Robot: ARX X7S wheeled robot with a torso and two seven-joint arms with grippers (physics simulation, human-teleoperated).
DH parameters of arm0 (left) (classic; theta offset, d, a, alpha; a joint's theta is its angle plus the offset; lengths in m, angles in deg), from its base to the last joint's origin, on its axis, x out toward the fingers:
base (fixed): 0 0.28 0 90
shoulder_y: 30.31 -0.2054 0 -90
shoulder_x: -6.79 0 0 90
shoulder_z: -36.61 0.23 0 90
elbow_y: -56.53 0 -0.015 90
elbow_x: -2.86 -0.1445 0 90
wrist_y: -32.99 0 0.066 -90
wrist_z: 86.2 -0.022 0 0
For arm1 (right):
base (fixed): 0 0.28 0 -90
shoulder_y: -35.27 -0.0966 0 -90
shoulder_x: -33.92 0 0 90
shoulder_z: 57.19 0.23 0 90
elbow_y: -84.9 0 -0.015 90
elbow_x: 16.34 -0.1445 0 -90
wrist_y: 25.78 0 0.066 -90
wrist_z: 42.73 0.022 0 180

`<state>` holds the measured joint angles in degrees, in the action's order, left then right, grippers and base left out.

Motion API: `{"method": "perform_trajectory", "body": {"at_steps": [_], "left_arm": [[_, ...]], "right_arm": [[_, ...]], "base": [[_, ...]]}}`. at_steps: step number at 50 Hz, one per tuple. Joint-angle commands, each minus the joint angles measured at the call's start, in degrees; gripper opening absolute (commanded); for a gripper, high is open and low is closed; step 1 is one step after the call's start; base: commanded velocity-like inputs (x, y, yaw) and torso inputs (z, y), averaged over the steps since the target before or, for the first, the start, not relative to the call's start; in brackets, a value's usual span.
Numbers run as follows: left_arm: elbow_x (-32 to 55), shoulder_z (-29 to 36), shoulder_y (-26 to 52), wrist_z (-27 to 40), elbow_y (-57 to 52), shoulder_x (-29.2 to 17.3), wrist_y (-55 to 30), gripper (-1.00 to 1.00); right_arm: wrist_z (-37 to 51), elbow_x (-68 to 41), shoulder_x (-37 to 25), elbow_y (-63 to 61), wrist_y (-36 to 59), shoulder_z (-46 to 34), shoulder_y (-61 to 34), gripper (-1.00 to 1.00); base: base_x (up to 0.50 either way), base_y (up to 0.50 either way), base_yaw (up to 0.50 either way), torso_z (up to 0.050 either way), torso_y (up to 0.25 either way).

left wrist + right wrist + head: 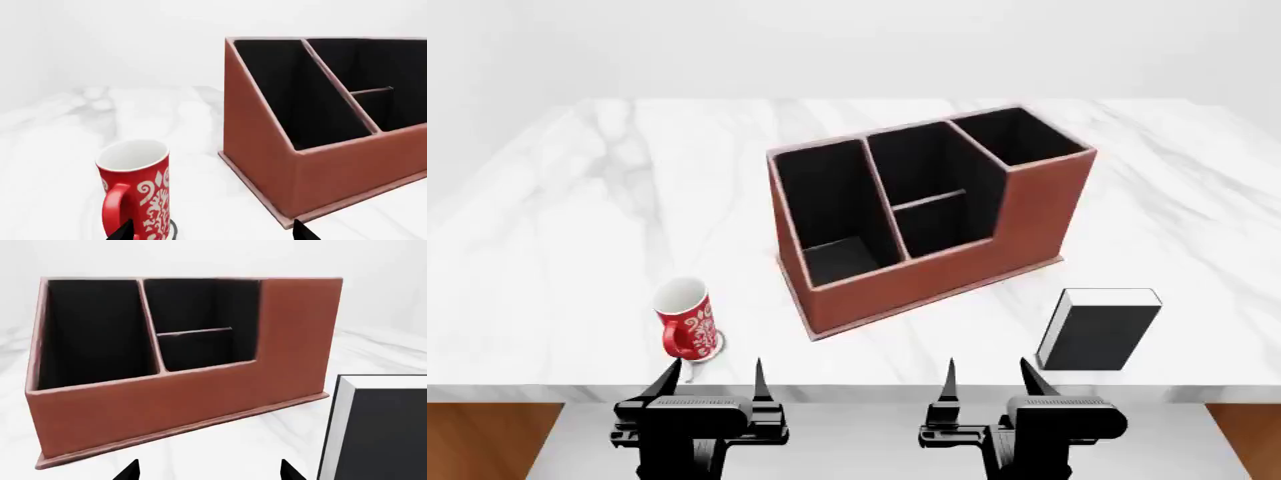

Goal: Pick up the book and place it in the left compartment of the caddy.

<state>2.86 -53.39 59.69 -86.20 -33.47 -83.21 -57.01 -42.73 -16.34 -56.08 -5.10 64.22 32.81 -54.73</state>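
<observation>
On the worktop (547, 210), the red mug (686, 320) stands just ahead of the released, empty left gripper (714, 378), at about eight o'clock from the caddy (928, 215), so a careless left-arm sweep could topple it. The left compartment (827, 205) gapes at the caddy's low end, narrow enough that a tilted book (1101, 328) may snag its rim. The book stands at the caddy's four o'clock, just ahead of the released right gripper (988, 378), which could knock it over on approach.

book (380, 432) whole, caddy (320, 150) whole
</observation>
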Motion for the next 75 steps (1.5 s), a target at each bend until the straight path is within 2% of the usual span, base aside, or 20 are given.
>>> {"method": "perform_trajectory", "body": {"at_steps": [1, 14, 17, 53, 55, 58, 60, 63, 64, 65, 67, 70, 75], "left_arm": [[1.5, 0.86, -0.19, 0.79, -0.47, -0.89, -0.36, 1.0], [2.48, 3.59, -0.04, 3.02, 0.26, -3.09, -0.77, 1.0], [2.75, 3.97, -0.07, 3.28, 0.3, -3.37, -0.74, 1.0], [4.67, 6.68, -0.03, 6.68, 1.08, -5.8, -0.18, 1.0], [5.1, 6.83, 0.04, 6.7, -0.56, -6.08, -2.24, 1.0], [5.95, 6.76, 0.67, 7.13, -8.57, -7.2, -10.96, 1.0], [7.69, 5.93, 1.99, 7.17, -14.75, -8.27, -18.35, 1.0], [10.03, 4.67, 8.18, 8.0, -26.15, -10.82, -35.67, 1.0], [11.08, 4.23, 10.0, 7.8, -28.1, -11.22, -39.22, 1.0], [13.34, 2.97, 14.8, 7.55, -32.49, -12.1, -46.96, 1.0], [17.01, 0.02, 20.03, 7.24, -35.63, -11.99, -54.54, 1.0], [16.89, 0.11, 26.73, 8.14, -38.42, -14.13, -59.91, 1.0], [17.96, -0.71, 29.56, 7.65, -37.84, -14.95, -63.14, 1.0]], "right_arm": [[1.57, -0.18, -0.86, -0.26, 0.42, -1.4, 0.17, 1.0], [4.2, -1.6, -2.91, -0.2, -1.36, -4.26, 0.86, 1.0], [3.35, -3.4, -3.33, -1.57, 0.81, -4.59, 0.91, 1.0], [7.55, -4.76, -5.46, 0.14, -0.55, -7.41, 0.42, 1.0], [8.01, -4.92, -5.83, -1.96, 3.21, -7.42, -0.29, 1.0], [8.36, -5.73, -6.89, -8.37, 11.28, -7.36, -1.67, 1.0], [7.37, -9.33, -8.02, -15.06, 21.18, -6.44, -3.71, 1.0], [8.25, -13.87, -9.95, -27.67, 37.94, -4.01, -10.7, 1.0], [7.94, -15.53, -10.14, -30.15, 40.05, -3.0, -12.05, 1.0], [9.58, -13.76, -11.31, -34.15, 42.01, -3.48, -15.64, 1.0], [9.62, -15.14, -11.69, -35.49, 46.83, -2.89, -19.66, 1.0], [8.89, -19.39, -11.97, -35.12, 58.32, -0.69, -28.8, 1.0], [9.77, -18.62, -12.67, -33.82, 59.3, -0.83, -33.04, 1.0]], "base": [[0.0, 0.0, 0.0, 0.0, 0.0], [0.0, 0.0, 0.0, 0.0, 0.0], [0.0, -0.08, 0.0, 0.0, 0.0], [0.0, -0.47, 0.0, 0.0, 0.0], [0.0, 0.0, 0.0, 0.0, 0.0], [0.0, 0.0, 0.0, 0.0, 0.0], [0.0, 0.0, 0.0, 0.0, 0.0], [0.0, 0.0, 0.0, 0.0, 0.0], [0.0, 0.0, 0.0, 0.0, 0.0], [0.0, 0.0, 0.0, 0.0, 0.0], [0.0, 0.0, 0.0, 0.0, 0.0], [0.0, 0.0, 0.0, 0.0, 0.0], [0.0, 0.0, 0.0, 0.0, 0.0]]}}
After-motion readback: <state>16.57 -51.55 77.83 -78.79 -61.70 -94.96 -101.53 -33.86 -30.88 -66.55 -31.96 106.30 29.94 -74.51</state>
